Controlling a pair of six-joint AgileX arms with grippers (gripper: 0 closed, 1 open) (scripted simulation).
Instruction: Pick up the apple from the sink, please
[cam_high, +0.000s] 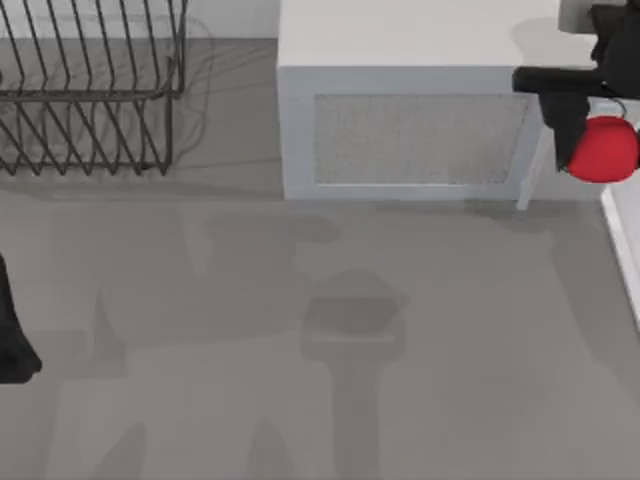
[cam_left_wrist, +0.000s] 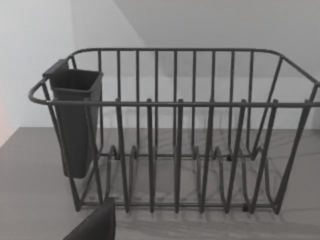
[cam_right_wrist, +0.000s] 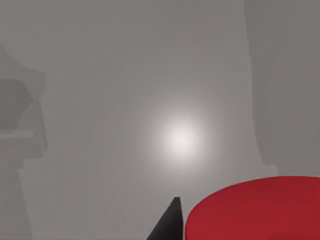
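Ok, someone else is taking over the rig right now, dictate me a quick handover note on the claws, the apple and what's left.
Right claw: at the top view's far right, shut on the apple, held up beside the white cabinet.
Left claw: parked at the table's left edge, facing the wire dish rack.
Done: apple grasped and seemingly lifted.
Left: hold the grip steady; no sink visible to confirm clearance.
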